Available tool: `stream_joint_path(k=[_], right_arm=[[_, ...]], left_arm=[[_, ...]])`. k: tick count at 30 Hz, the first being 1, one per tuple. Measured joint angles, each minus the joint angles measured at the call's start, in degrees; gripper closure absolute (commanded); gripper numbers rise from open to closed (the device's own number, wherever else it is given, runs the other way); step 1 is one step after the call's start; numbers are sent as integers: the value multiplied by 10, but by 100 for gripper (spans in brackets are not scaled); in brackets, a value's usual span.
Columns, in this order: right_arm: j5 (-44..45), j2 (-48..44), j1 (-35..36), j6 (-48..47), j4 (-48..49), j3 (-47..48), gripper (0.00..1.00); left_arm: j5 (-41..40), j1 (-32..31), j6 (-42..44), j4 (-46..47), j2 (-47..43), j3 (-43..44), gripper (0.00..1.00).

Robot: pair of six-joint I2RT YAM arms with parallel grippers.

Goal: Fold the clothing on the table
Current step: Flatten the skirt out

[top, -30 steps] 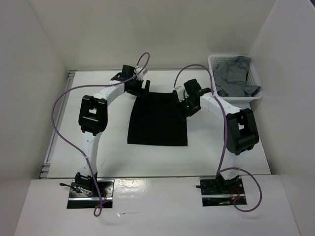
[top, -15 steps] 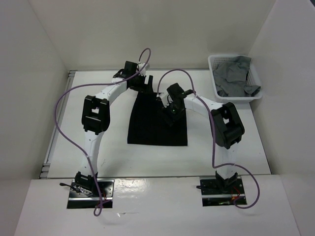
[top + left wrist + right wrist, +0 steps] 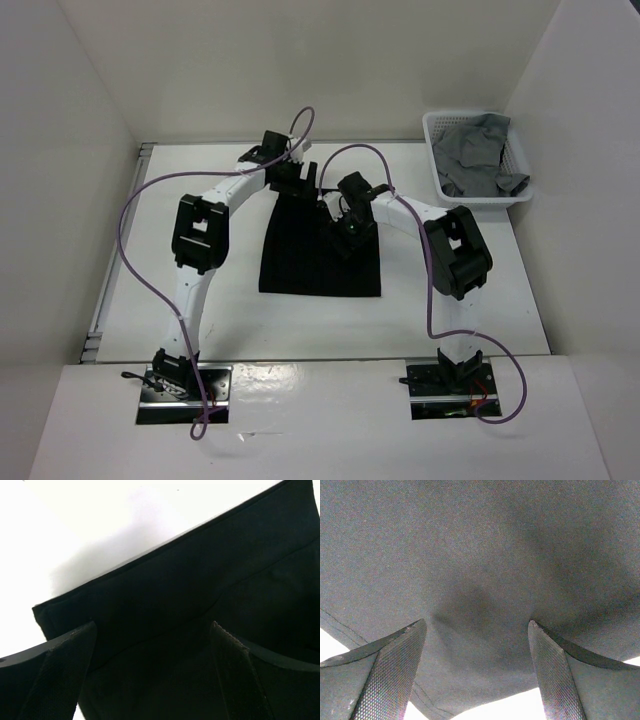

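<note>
Judging the fold barely begun, we see the clothing (image 3: 320, 265) flat on the table (image 3: 150, 300), with the left gripper (image 3: 152, 627) and right gripper (image 3: 476, 624) both spread wide over its far part, holding nothing.

**Overhead view:** we record bright, even, diffuse light. The white walls (image 3: 300, 70) and worktop (image 3: 480, 300) are nearly washed out. Shadows under the arms (image 3: 195, 235) are faint and soft. The clothing (image 3: 310, 265) reads as flat black with no surface detail.

**Left wrist view:** we note the worktop blown to pure white and a soft grey shadow along the clothing's edge. The left tool's fingers (image 3: 55, 680) are dark and soft-focused.

**Right wrist view:** we find the clothing rendered grainy grey with its weave visible. The right tool's fingers (image 3: 395, 675) are sharp, and the lower corners are blown white.
</note>
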Motion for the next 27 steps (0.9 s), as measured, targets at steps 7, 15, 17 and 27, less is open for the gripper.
stream_joint_path(k=[7, 15, 17, 27], right_arm=[[0, 0, 0, 0, 0, 0, 14], [0, -9, 0, -2, 17, -18, 13], [0, -12, 0, -2, 24, -24, 13], [-1, -27, 1, -6, 49, -50, 13]], left_arm=[[-8, -6, -11, 0, 13, 3, 0], [-33, -7, -11, 2, 14, 5, 0], [-40, -6, -11, 1, 20, 14, 0], [-58, 18, -9, -11, 40, 51, 0]])
